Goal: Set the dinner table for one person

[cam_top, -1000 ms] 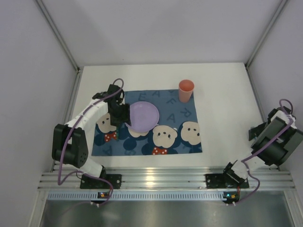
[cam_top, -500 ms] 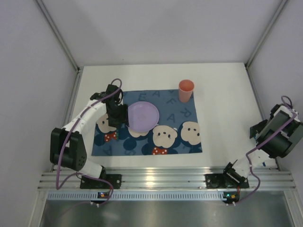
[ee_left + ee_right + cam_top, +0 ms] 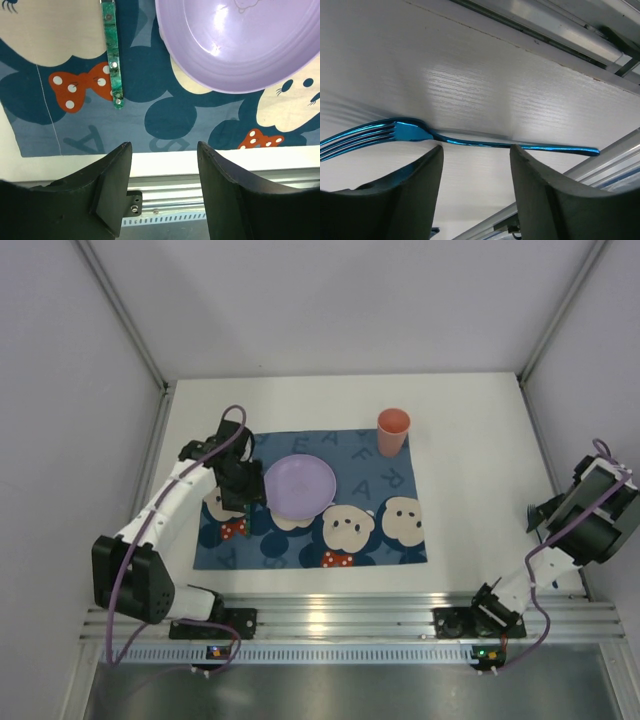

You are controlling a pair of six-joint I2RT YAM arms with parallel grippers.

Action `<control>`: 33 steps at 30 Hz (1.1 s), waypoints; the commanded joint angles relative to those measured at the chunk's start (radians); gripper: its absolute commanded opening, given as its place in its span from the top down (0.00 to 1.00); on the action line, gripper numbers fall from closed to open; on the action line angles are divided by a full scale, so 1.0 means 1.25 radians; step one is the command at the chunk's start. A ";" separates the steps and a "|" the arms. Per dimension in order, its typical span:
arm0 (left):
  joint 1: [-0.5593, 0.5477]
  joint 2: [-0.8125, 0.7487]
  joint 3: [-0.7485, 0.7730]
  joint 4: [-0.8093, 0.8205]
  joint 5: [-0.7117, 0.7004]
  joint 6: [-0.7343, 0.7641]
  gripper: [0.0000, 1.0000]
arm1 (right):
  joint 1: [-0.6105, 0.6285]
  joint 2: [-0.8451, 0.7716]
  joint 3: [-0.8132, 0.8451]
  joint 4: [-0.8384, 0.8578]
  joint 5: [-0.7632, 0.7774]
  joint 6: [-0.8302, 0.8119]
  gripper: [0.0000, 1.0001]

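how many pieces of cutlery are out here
2. A green-handled one lies on the mat left of the purple plate, its head out of view. A blue fork lies on the white table below the right tool. Others may be hidden.

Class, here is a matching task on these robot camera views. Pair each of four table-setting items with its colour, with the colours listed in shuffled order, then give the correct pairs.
Items
A. plate
B. cup
C. fork
D. utensil handle lying on the mat beside the plate

Colours
1. metallic blue
2. marbled green
3. lilac
4. salmon pink

Pairs: A-3, B-4, C-1, D-2
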 commanded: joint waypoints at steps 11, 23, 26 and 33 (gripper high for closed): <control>-0.013 -0.099 -0.041 -0.066 -0.032 -0.070 0.40 | 0.136 0.098 0.026 0.184 -0.025 0.011 0.43; -0.029 -0.081 -0.020 -0.050 -0.061 -0.069 0.40 | 0.321 -0.024 0.058 0.224 -0.325 0.062 0.41; -0.036 -0.073 -0.012 -0.045 -0.062 -0.067 0.40 | 0.343 -0.073 0.086 0.232 -0.398 0.070 0.39; -0.053 -0.052 -0.009 -0.020 -0.061 -0.063 0.40 | 0.347 -0.172 0.147 0.170 -0.407 0.043 0.36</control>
